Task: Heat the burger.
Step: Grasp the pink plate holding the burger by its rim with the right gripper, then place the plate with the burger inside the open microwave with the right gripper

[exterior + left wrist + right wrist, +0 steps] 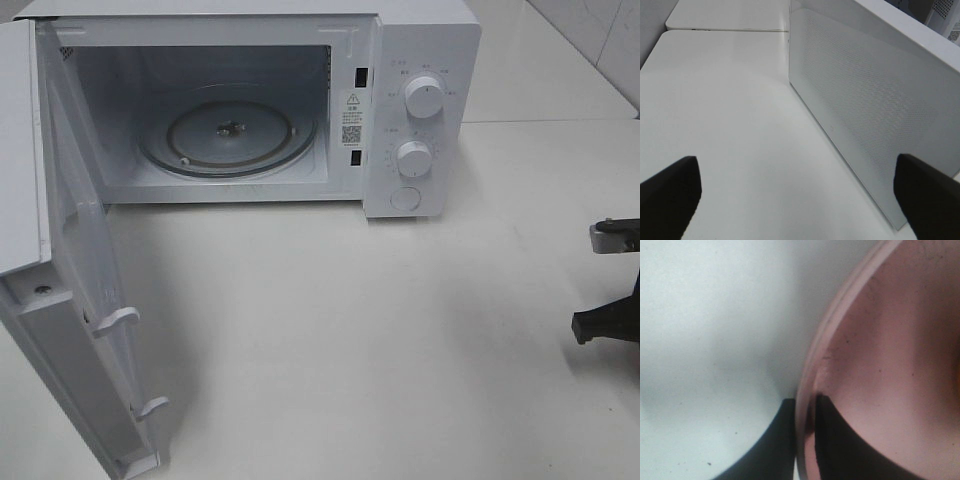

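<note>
Only a sliver of the burger is in view, at the right edge of the right wrist view. In the right wrist view my right gripper is shut on the rim of a round pink plate, with one dark finger under the rim's outer side and the other on the plate's inner face. The plate rests on the white table. In the high view only part of the right arm shows, at the right edge. My left gripper is open and holds nothing. It hovers over the table beside the outer face of the microwave door.
The white microwave stands at the back of the table with its door swung wide open to the left. Its glass turntable has nothing on it. Two knobs sit on its right panel.
</note>
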